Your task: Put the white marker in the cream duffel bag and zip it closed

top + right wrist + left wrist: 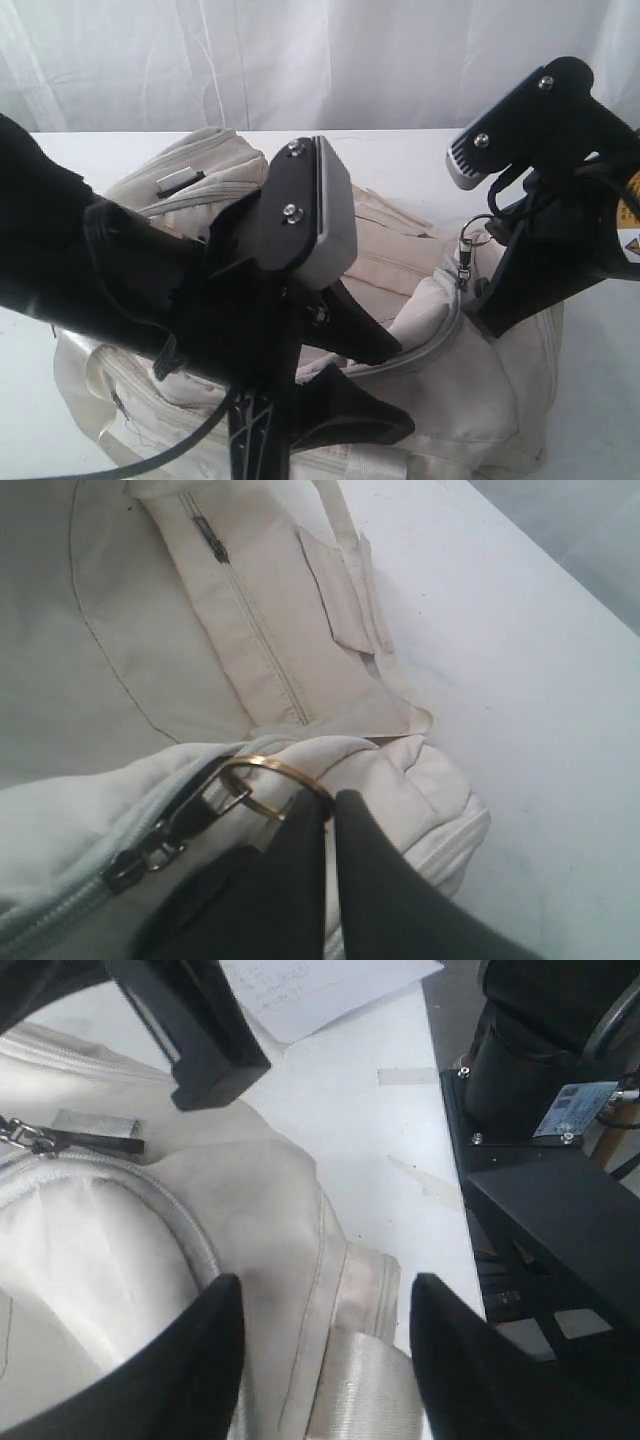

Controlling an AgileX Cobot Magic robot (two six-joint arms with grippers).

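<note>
Right claw (330, 805) pinches brass zipper ring (270, 764) of cream fabric duffel bag (130, 620); left claw (325, 1305) open, bag unheld. Ring may slip.

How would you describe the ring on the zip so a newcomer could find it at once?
Start at the cream duffel bag and follow its grey zipper to the right gripper. Pinched there is a thin brass ring, the only gold-coloured metal nearby.

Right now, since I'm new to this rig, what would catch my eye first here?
The cream duffel bag sprawls across the white table. At its right end the right gripper is shut on the zipper's brass ring. The left gripper hangs open over the bag's fabric.
</note>
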